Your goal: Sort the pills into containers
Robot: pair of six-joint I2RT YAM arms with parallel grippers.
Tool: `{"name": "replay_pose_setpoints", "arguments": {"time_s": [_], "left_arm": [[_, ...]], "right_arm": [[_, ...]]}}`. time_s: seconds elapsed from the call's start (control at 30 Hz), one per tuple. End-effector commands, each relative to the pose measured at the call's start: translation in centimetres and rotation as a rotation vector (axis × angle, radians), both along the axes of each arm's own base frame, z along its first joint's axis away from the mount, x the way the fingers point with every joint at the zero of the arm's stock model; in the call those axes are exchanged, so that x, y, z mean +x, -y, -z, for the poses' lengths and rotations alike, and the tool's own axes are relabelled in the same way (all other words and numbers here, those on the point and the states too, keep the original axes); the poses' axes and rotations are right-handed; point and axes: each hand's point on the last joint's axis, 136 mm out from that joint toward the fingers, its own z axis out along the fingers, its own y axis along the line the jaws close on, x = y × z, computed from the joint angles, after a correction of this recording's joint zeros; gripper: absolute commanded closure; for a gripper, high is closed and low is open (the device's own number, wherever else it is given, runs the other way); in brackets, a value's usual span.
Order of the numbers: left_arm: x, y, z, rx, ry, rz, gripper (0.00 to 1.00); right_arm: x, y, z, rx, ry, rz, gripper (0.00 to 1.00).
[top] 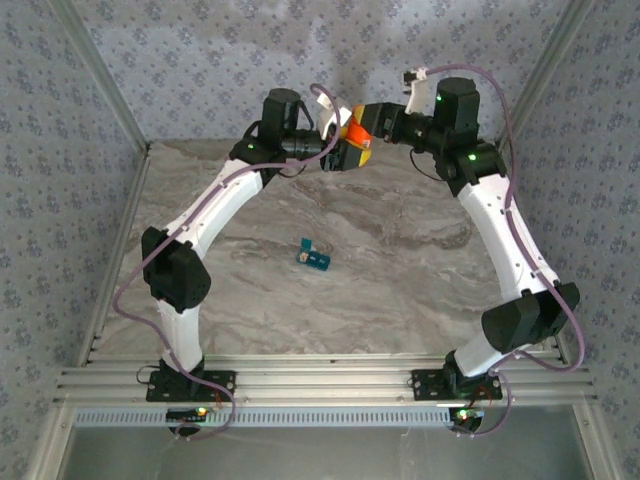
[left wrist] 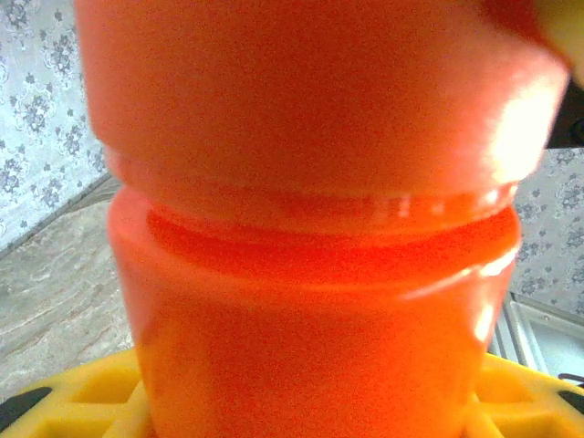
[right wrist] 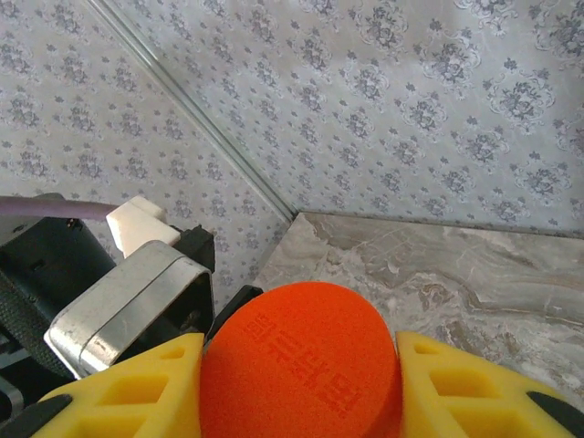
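An orange pill bottle (top: 356, 133) is held in the air above the table's far edge, between both grippers. My left gripper (top: 343, 150) is shut on the bottle's body (left wrist: 310, 274), and its yellow fingers (left wrist: 82, 401) show at either side below. My right gripper (top: 368, 124) is shut on the bottle's orange cap (right wrist: 301, 356), with a yellow finger (right wrist: 465, 383) pressed against each side. The teal containers (top: 315, 258) lie on the marble table near its middle, with one lid standing up. The pills are hidden.
The marble table (top: 400, 290) is walled by patterned panels at the back and sides. A metal rail (top: 320, 385) carries both arm bases along the near edge. The left arm's wrist housing (right wrist: 128, 301) sits close beside the cap.
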Motion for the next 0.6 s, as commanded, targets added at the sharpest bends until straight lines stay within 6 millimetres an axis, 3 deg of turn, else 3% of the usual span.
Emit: {"name": "replay_pose_setpoints", "arguments": {"time_s": [0.0,0.27,0.4,0.57], "left_arm": [[-0.2,-0.3,-5.1,-0.103,0.136,-0.026,1.0],[-0.2,-0.3,-4.2,-0.083,0.12,-0.024,1.0],[-0.1,-0.4,-3.7,-0.072,0.112,-0.026,1.0],[-0.1,-0.4,-3.1,-0.06,0.102,-0.023,1.0]], "right_arm": [[-0.8,-0.8,2.6,-0.028,-0.1,-0.024,0.62],[-0.2,0.5,0.1,0.021,-0.087,-0.018,0.54],[0.0,1.9,-1.5,0.046,-0.058,-0.021,0.34],[-0.8,3.5,-3.1,0.048,-0.004,-0.044,0.22]]}}
